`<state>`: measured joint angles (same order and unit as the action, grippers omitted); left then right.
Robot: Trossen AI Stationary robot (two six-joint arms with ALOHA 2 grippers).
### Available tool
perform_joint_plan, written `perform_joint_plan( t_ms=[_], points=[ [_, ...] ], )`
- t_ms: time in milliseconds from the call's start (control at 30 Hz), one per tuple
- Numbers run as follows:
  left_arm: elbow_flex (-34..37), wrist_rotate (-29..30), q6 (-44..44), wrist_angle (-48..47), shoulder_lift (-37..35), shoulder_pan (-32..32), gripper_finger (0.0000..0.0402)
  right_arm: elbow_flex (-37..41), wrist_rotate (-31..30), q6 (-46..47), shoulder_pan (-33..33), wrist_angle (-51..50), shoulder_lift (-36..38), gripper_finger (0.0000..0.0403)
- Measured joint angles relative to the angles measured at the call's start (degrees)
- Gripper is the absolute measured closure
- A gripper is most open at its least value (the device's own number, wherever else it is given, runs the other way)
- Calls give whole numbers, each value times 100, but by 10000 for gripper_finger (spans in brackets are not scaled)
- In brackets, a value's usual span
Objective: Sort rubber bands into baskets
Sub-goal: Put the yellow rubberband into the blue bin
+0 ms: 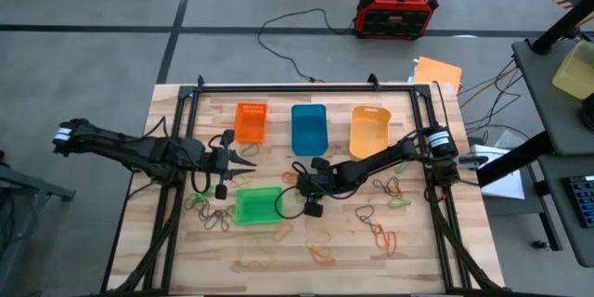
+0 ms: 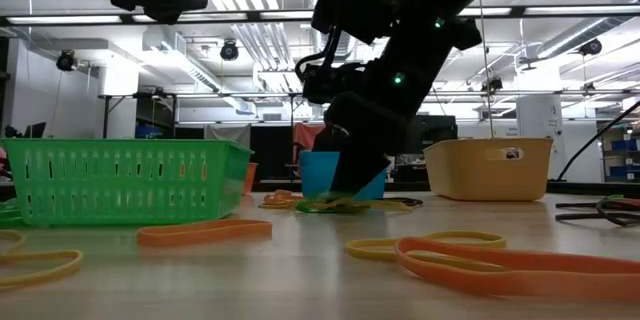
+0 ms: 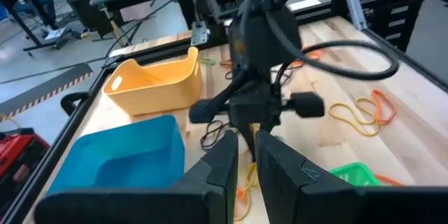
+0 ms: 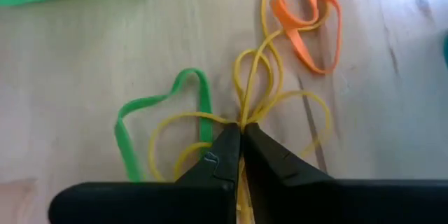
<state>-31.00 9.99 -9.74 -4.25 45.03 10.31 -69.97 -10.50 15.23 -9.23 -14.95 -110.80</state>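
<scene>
Pinching a yellow band (image 4: 260, 70) at the bench (image 1: 408, 260) surface, the right tool (image 4: 241, 134) is fully closed, fingertips meeting on the band's gathered strands. A green band (image 4: 150, 105) and an orange band (image 4: 306, 24) lie touching that cluster. This tool sits between the green basket (image 1: 255, 204) and the blue basket (image 1: 308, 128). The left tool (image 1: 249, 160) hovers below the orange basket (image 1: 250, 121), fingers nearly closed, holding nothing.
</scene>
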Motion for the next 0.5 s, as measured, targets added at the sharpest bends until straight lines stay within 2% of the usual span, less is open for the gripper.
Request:
perform_joint_plan(
  t_ms=[433,500],
  points=[
    [0,14,37,175,303,-2,365,7,-44,-178,-42,-29,480,394],
    [0,14,38,173,310,-2,365,5,130,-177,-38,-122,485,394]
  ],
)
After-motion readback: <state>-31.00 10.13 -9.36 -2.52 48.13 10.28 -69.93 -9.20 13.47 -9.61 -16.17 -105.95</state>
